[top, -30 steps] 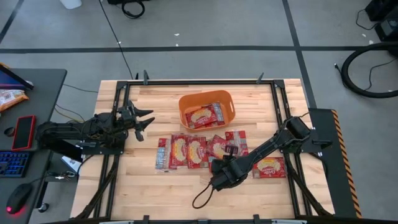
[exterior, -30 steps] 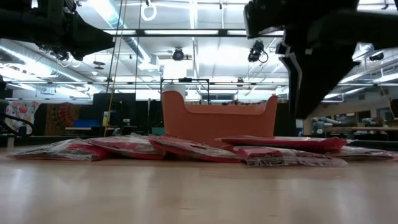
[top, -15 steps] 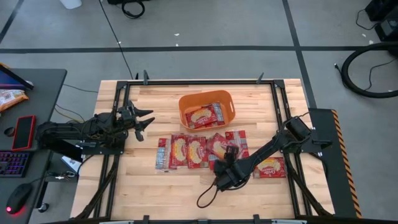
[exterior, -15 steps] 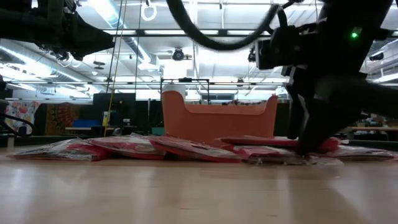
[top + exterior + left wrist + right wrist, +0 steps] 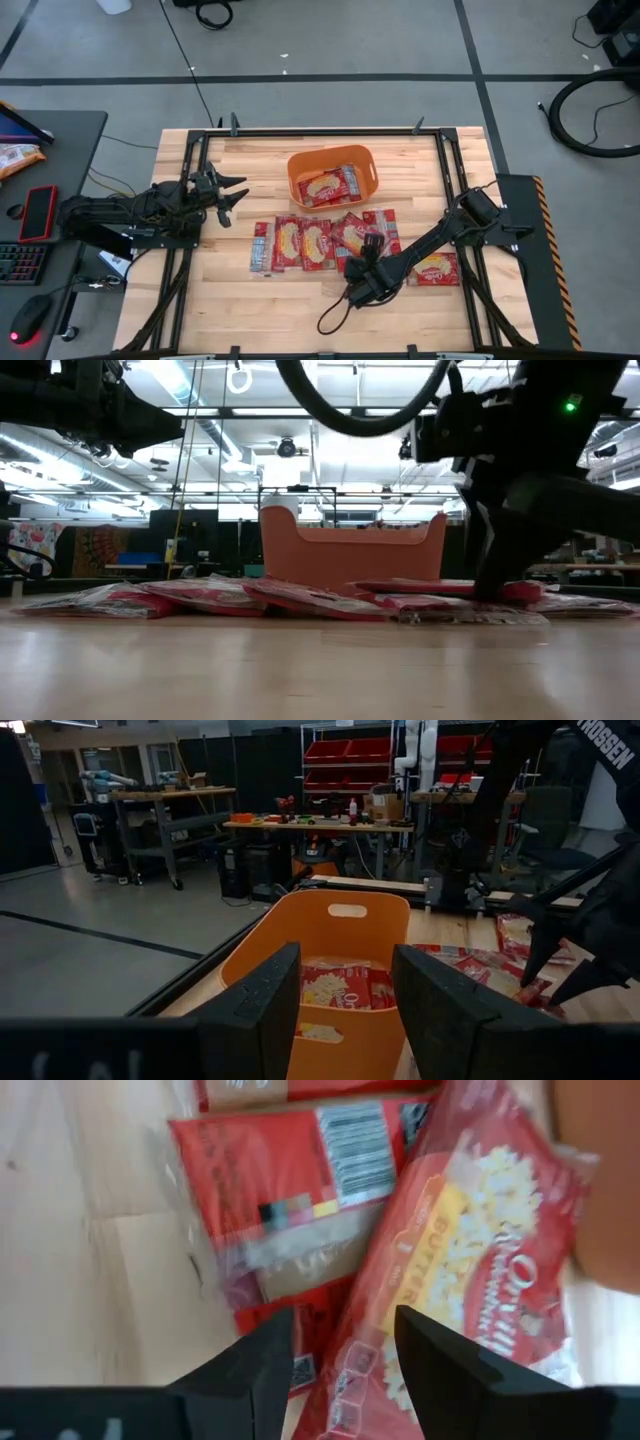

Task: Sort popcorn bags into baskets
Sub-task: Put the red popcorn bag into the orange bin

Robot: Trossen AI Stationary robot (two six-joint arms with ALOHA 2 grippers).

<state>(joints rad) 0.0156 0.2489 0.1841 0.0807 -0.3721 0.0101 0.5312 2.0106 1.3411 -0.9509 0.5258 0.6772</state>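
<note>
High view shows the orange plastic rectangular basket (image 5: 333, 176) already holding at least one flat red popcorn bag (image 5: 327, 186) with a yellow-cream centre. About six more such bags (image 5: 300, 243) lie just in front of the basket in an overlapping row, and another (image 5: 433, 269) sits apart to its front right, so most of the sorting is judged still to do. The right gripper (image 5: 372, 247) is down on the row's right end, its dark fingers (image 5: 250, 1365) parted and straddling the edge of a buttered-popcorn bag (image 5: 470, 1270); nothing is lifted. The left gripper (image 5: 233, 196) waits left of the basket, fingers apart and empty. Overlapping neighbours may drag along with any picked bag.
</note>
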